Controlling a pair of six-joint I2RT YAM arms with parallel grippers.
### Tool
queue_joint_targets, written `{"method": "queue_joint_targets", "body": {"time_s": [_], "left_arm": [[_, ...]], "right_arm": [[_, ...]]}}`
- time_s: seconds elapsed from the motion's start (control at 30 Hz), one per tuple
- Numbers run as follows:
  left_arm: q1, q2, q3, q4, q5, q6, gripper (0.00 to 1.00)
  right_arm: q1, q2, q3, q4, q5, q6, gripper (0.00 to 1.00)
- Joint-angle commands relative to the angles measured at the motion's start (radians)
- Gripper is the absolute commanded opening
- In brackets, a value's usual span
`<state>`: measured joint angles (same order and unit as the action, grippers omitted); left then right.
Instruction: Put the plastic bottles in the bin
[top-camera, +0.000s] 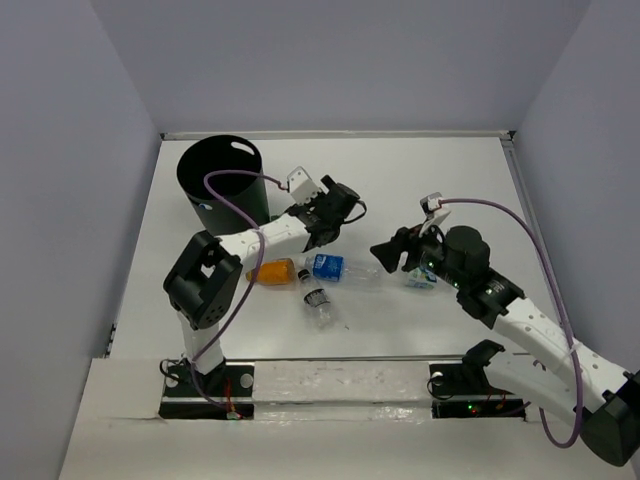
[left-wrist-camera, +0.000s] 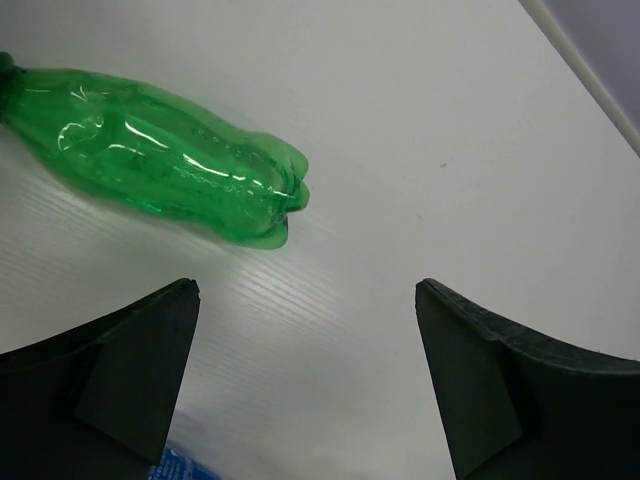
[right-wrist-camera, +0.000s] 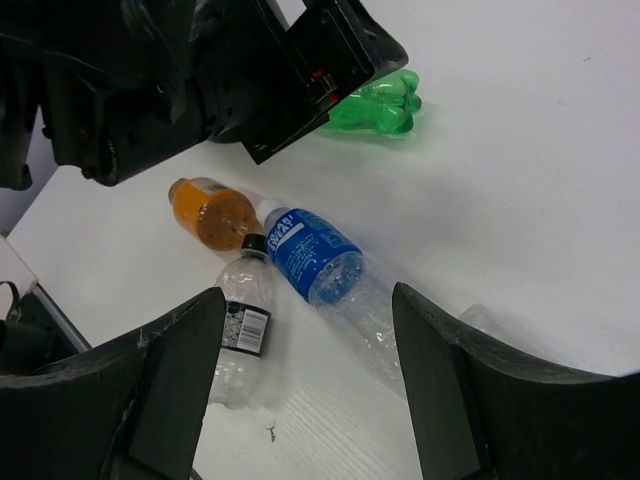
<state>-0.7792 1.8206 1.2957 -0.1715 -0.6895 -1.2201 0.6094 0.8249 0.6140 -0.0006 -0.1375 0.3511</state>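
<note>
Lab setup: white table (top-camera: 430, 170) boxed by plain walls (top-camera: 350, 60).

Green bottle (left-wrist-camera: 170, 150): neck cut off at the left-wrist frame edge; right wrist shows base only (rest behind left arm (right-wrist-camera: 200, 80)). Blue-labelled bottle (left-wrist-camera: 182, 468): bottom-edge sliver.

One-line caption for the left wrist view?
Open left gripper hovers just short of the green bottle lying on the white table.

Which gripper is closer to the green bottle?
Left. The left gripper is open right beside the green bottle, whose base lies just ahead of it. The right gripper is farther off, above the blue-labelled bottle.
</note>
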Motion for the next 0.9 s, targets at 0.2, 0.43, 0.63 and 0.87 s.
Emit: {"method": "queue_joint_targets", "body": {"time_s": [0.2,0.43,0.63,0.87], "left_arm": [[-0.006,-0.277,0.080,0.145,-0.073,0.350,0.99],[-0.006,-0.544,-0.020,0.315,0.172,0.672,0.99],[-0.006,-0.910,-0.224,0.317,0.395,0.919,0.99],[-0.006,-1.331,-0.418,0.127,0.365,0.982,0.99]], "right_arm": [[0.001,0.069,0.042,0.005,-0.074,-0.044,0.73],[0.012,0.285,0.172,-0.028,-0.149,-0.101,0.78],[0.070,0.587,0.380,-0.076,-0.131,-0.415,0.89],[0.070,0.966,0.781,-0.272,-0.123,-0.659,0.99]]}}
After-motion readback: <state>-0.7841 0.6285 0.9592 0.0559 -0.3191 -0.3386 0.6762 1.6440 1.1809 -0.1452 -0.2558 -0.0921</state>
